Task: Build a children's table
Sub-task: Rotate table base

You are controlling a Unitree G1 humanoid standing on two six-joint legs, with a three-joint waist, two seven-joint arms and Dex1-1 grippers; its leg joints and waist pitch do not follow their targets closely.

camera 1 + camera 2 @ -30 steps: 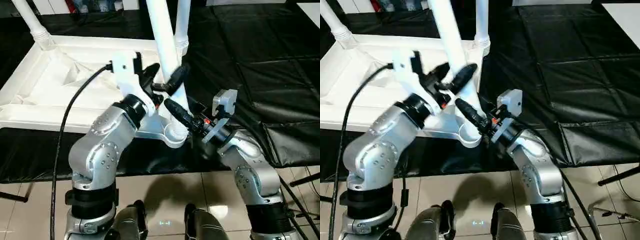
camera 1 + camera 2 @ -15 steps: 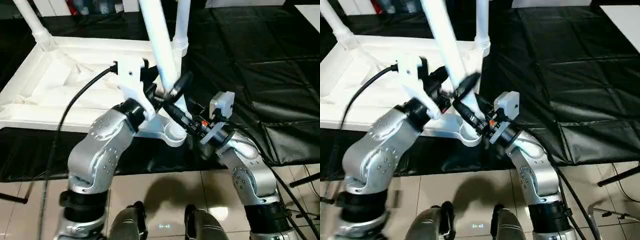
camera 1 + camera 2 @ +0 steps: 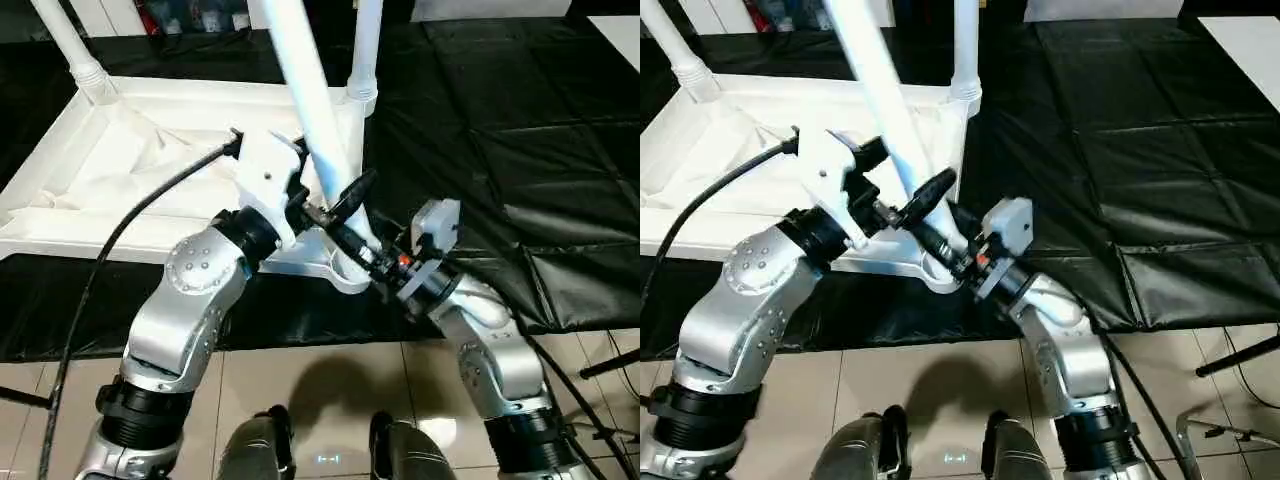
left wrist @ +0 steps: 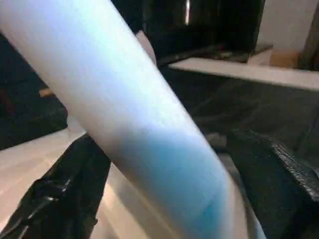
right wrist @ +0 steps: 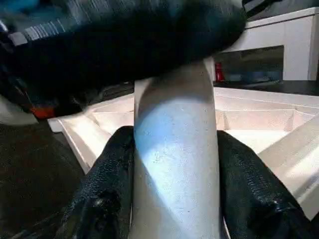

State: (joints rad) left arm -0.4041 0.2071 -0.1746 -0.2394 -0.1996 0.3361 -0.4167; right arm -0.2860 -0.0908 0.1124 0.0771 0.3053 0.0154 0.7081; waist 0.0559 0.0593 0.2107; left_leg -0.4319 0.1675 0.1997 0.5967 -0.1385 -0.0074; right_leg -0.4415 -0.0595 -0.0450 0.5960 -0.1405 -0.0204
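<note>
Here | left hand [image 3: 335,195] open at tilted leg [image 3: 300,75] | right hand [image 5: 172,164] clamps leg above corner socket [image 3: 345,272]

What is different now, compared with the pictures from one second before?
The leg the right end effector holds has leaned further toward the robot's left at its top. The right end effector stays clamped on it; its foot remains at the near corner socket.
</note>
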